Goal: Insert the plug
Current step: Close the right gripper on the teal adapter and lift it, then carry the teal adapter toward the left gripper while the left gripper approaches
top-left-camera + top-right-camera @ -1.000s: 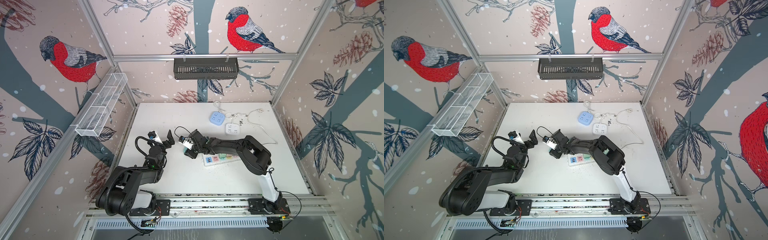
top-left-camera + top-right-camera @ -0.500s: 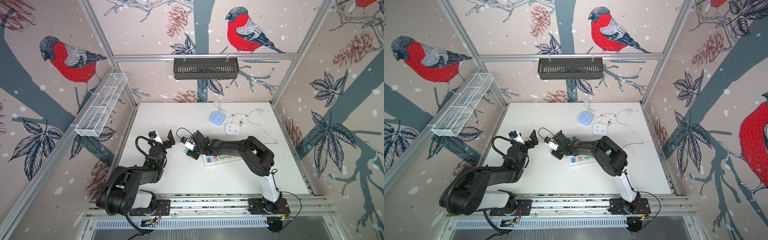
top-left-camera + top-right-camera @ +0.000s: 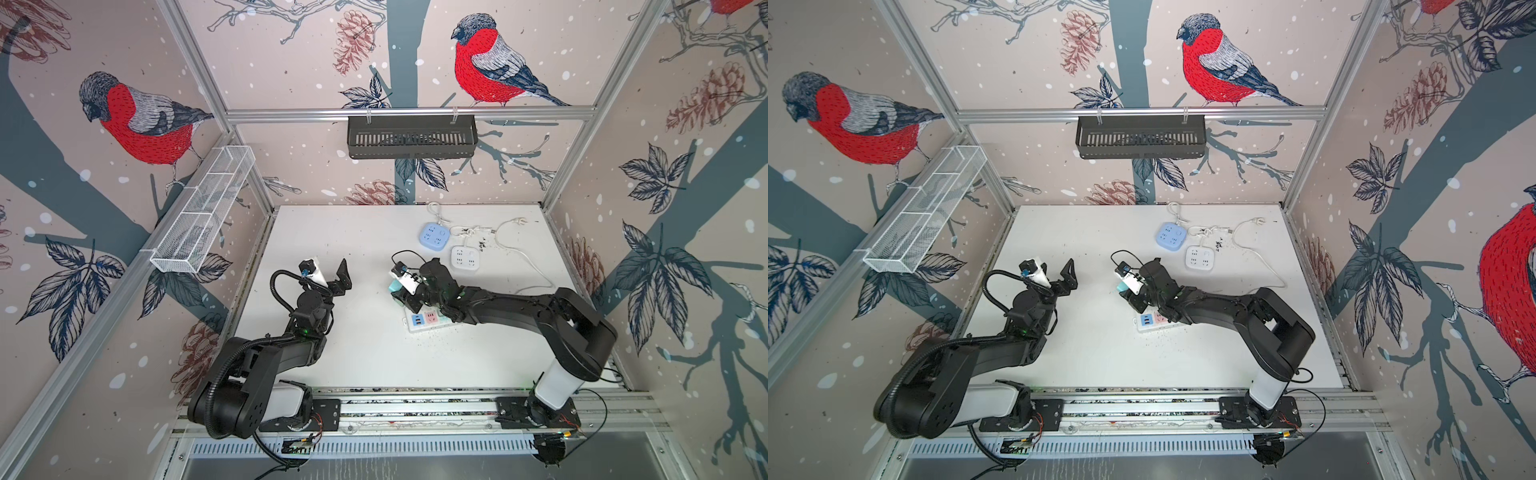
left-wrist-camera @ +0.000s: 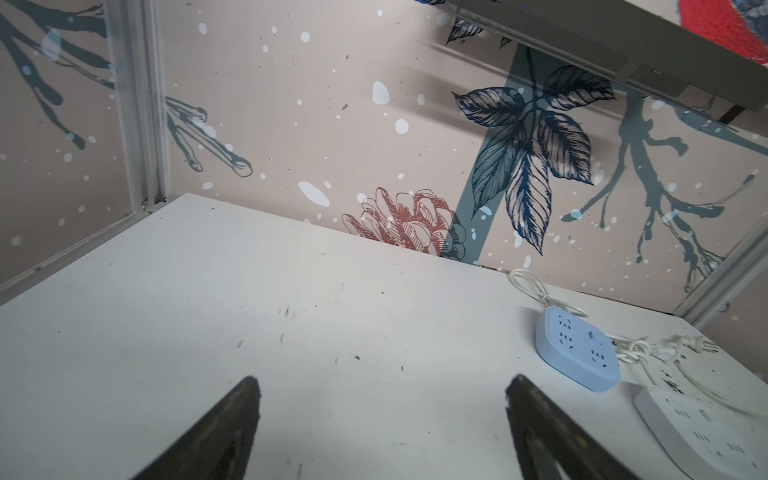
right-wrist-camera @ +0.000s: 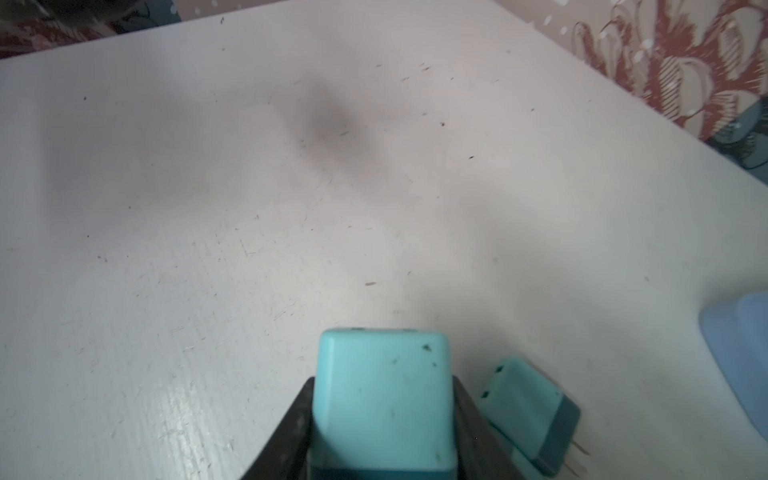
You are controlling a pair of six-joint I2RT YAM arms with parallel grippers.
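Note:
My right gripper (image 5: 382,380) is shut on a teal plug (image 5: 382,399), its black fingers pressing both sides. In both top views this gripper (image 3: 401,291) (image 3: 1129,291) hovers just behind the left end of the white power strip (image 3: 428,322) (image 3: 1152,321) with coloured sockets; the arm covers the strip's right part. A second teal plug (image 5: 528,411) lies on the table beside the held one, prongs showing. My left gripper (image 4: 384,382) (image 3: 338,280) stands open over bare table at the left, with nothing between its fingers.
A light blue socket block (image 3: 433,235) (image 4: 575,347) and a white socket block (image 3: 464,257) (image 4: 706,432) sit at the back right with white cables (image 3: 523,257) trailing. A black basket (image 3: 411,137) hangs on the back wall and a wire rack (image 3: 203,212) on the left wall.
My right gripper closed on the teal plug and moved a little to the right with it. The left jaws narrowed slightly; the left arm stayed put.

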